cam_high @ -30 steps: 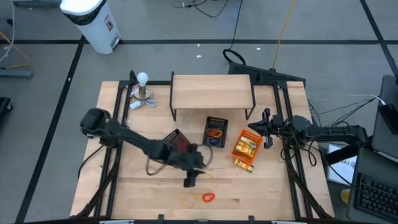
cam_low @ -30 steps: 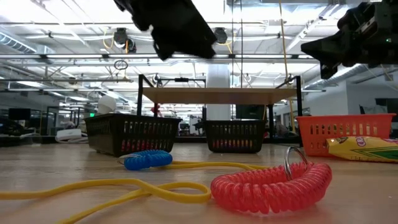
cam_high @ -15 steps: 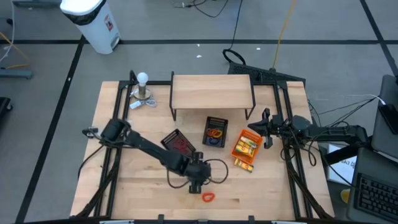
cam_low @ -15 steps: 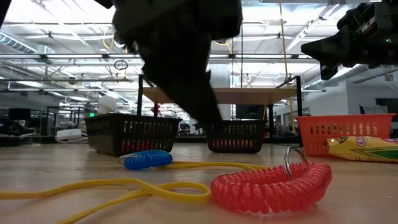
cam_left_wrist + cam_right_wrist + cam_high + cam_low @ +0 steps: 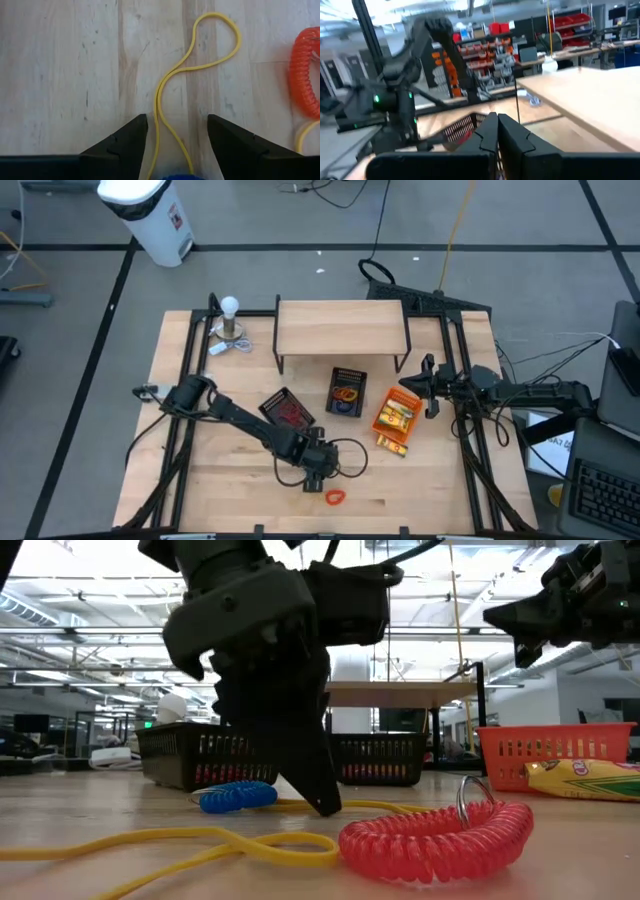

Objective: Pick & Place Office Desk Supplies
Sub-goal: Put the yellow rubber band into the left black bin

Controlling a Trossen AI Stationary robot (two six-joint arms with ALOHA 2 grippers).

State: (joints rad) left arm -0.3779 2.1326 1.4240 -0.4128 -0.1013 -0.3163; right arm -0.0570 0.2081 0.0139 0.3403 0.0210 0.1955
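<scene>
My left gripper (image 5: 177, 122) stands open, pointing steeply down just above the table near its front edge. Its two fingers stand on either side of a thin yellow cord loop (image 5: 165, 85) that lies flat on the wood. A blue coil (image 5: 238, 796) lies at the cord's end, below the gripper. A red spiral coil (image 5: 435, 840) with a metal ring lies flat to one side, and it shows in the high view as the red coil (image 5: 334, 497). My right gripper (image 5: 496, 131) is shut and waits raised at the table's right (image 5: 415, 387).
Two black mesh trays (image 5: 290, 410) (image 5: 347, 392) and an orange tray (image 5: 397, 415) stand at mid-table. A yellow packet (image 5: 392, 444) lies beside the orange tray. A wooden shelf (image 5: 340, 328) stands at the back, with a white ball on a stand (image 5: 231, 320) at the back left.
My left gripper has come down from well above the table to just over it, tipping to point more steeply down. It now stands over the yellow cord, beside the red coil.
</scene>
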